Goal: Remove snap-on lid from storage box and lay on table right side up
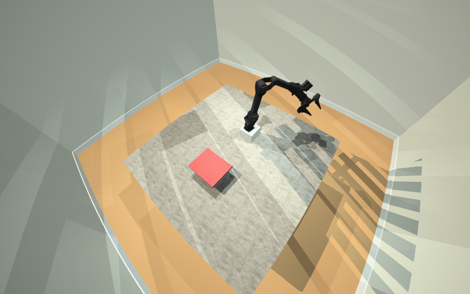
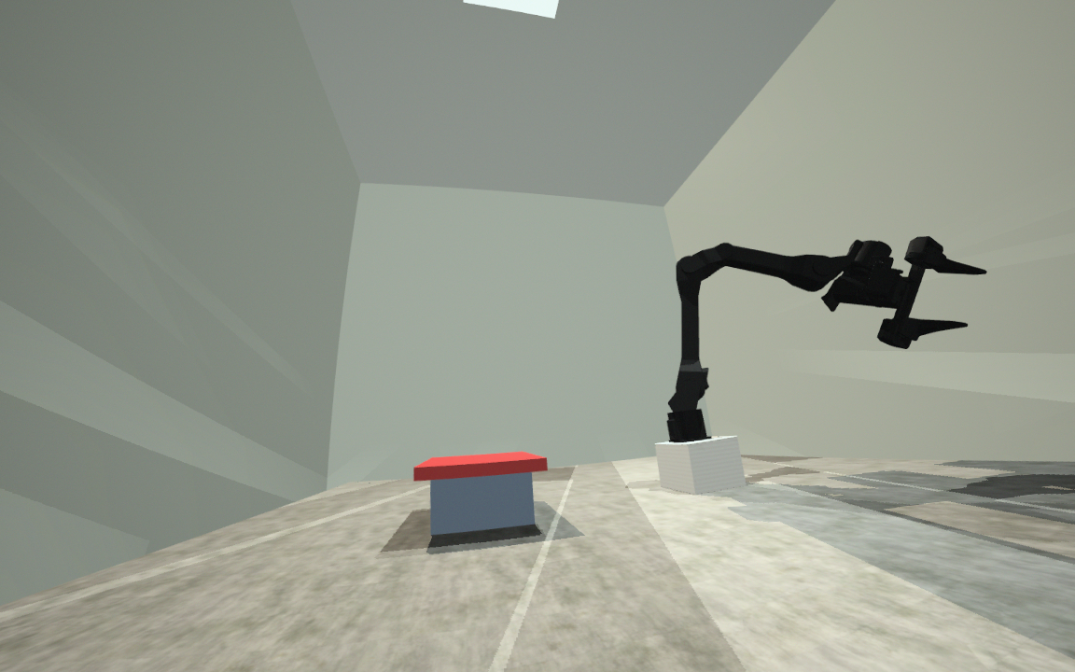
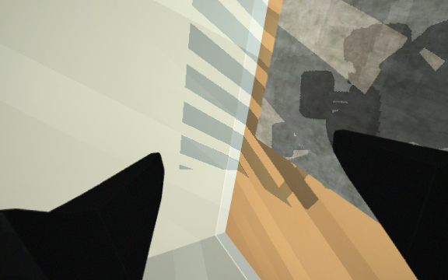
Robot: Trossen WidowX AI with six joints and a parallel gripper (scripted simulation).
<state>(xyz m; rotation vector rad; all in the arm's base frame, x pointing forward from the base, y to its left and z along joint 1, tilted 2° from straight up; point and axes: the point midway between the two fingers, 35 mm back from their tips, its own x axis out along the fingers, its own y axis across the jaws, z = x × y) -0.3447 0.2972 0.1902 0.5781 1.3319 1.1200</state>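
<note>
A red square lid [image 1: 210, 167] [image 2: 481, 464] sits right way up on top of the blue-grey storage box [image 2: 482, 503] and overhangs its sides. In the top view the lid hides nearly all of the box. My gripper [image 1: 315, 111] [image 2: 975, 297] [image 3: 248, 150] is open, with nothing between its fingers. It is held high in the air on the far side of the arm's base from the box, well away from the lid. Neither the lid nor the box shows in the wrist view.
The arm stands on a white base block [image 1: 248, 135] [image 2: 696, 466], behind and to the right of the box in the exterior view. The grey mottled rug [image 1: 229, 226] [image 2: 624, 584] carries both. Orange floor [image 1: 109, 171] [image 3: 306, 241] and pale walls surround it.
</note>
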